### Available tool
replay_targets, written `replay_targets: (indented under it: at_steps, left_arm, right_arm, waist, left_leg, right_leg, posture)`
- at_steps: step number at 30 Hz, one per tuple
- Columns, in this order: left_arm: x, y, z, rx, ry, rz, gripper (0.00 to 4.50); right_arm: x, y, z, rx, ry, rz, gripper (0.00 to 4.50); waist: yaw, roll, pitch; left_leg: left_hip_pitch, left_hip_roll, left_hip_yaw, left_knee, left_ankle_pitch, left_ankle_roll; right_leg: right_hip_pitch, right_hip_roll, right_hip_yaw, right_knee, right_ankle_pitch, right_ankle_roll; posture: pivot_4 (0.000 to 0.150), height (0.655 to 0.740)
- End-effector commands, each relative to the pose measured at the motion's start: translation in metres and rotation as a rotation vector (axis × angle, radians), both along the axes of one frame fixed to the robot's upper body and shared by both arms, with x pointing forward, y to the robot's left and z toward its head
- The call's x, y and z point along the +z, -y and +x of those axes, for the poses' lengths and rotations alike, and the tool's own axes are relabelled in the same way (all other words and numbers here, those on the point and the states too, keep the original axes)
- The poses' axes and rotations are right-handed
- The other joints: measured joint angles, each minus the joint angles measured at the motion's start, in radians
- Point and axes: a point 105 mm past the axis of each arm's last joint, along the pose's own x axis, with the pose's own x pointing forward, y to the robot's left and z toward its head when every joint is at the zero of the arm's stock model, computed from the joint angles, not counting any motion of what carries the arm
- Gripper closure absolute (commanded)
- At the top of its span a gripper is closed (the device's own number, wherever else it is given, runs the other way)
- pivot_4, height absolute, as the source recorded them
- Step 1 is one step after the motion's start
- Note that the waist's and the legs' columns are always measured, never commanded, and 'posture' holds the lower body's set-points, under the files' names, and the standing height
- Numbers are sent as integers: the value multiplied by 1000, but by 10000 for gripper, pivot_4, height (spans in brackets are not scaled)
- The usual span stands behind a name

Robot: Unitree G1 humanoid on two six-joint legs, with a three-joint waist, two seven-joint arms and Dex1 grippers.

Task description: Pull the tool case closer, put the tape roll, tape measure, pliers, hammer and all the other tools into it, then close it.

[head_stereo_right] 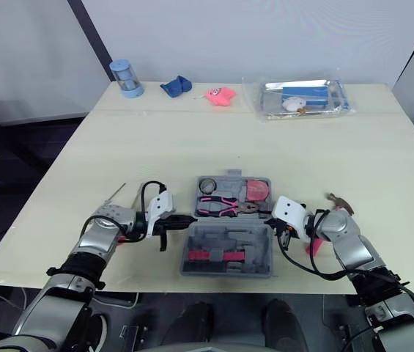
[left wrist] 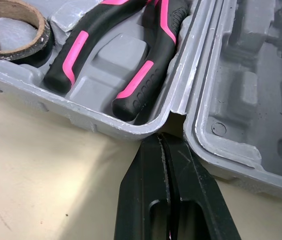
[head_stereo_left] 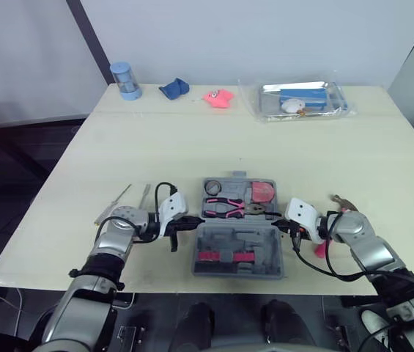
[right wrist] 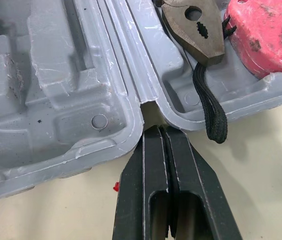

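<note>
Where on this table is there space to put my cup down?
The broad middle of the table, between the open tool case and the far row (blue canister, blue cloth, pink item, clear tray), is bare. The near edge is crowded: left gripper and right gripper flank the case, screwdrivers left, hammer right.

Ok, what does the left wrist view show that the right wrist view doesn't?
Left wrist view: the tape roll and the pliers' pink-and-black handles. Right wrist view: the pliers' metal head, a black strap and the pink tape measure. Shared: the open grey tool case, with the left gripper and the right gripper each shut at a hinge notch.
</note>
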Motion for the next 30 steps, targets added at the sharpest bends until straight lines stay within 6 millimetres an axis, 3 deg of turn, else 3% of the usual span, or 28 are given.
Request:
replay_targets:
  at_steps: [1,30]
  left_arm:
    - [-5,11,2,-1,0,5,44468]
    - [-6,9,-1,-10,-16,17,44468]
  right_arm:
    - [16,-20,1,66,63,57,45000]
    - [17,-25,8,55,99,68,45000]
  waist:
    - [0,0,0]
    - [-2,0,0]
  left_leg:
    - [0,0,0,0,0,0]
    - [0,0,0,1,0,0]
  right_leg:
    - [0,0,0,0,0,0]
    - [0,0,0,1,0,0]
  posture:
    - [1500,7400]
    - [1500,7400]
